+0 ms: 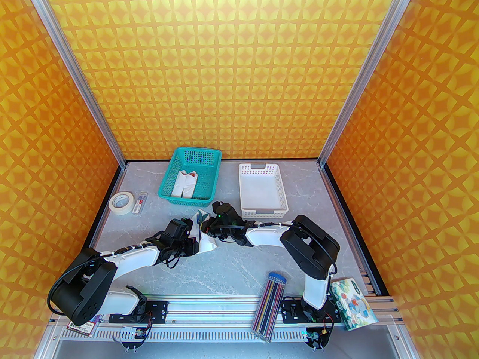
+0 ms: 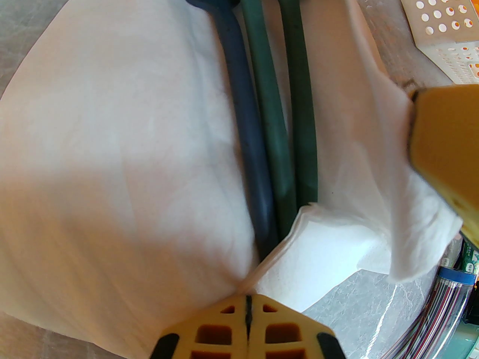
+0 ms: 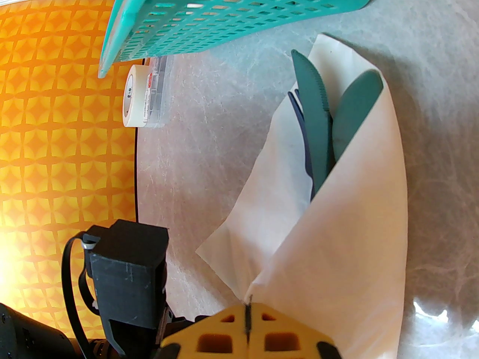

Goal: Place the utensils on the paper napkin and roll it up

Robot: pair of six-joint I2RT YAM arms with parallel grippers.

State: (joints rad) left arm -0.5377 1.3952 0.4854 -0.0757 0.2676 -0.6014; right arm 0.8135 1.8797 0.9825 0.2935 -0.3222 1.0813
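Yellow left fingers (image 2: pixel 247 302) sit closest to the lens, pressed together on the near edge of the napkin (image 2: pixel 112 144). The right fingers (image 3: pixel 247 308) are clamped the same way on another edge of it. The bundle lies mid-desk (image 1: pixel 232 267) between the two arms, just in front of the teal basket (image 1: pixel 191 176).

My biggest worry is the napkin. It looks thin, and with two pinches on it at once, any pull in opposite directions could tear it or yank an edge free. The wrap is also loose and open at the far end, so it could sag apart rather than roll tight.

Next, the utensils (image 3: pixel 322 125). They lie side by side in the fold with their heads poking out toward the baskets. If the paper is lifted or tipped that way, I'd expect them to slide out. The fork (image 2: pixel 243 107) sits up against the knife (image 2: pixel 269 107), right at the crease, so it may slip out first.

As for writing, I can make out almost none:
- The tissue pack (image 1: pixel 353 305) at the near right shows cartoon figures, with no legible words.
- The tube of pencils (image 1: pixel 271 305) has a blue cap and no label I can read.
- The tape roll (image 3: pixel 133 95) has small print on its core, too small to read.
- The clear case (image 3: pixel 157 92) beside the tape roll carries a red and white label, also too small.
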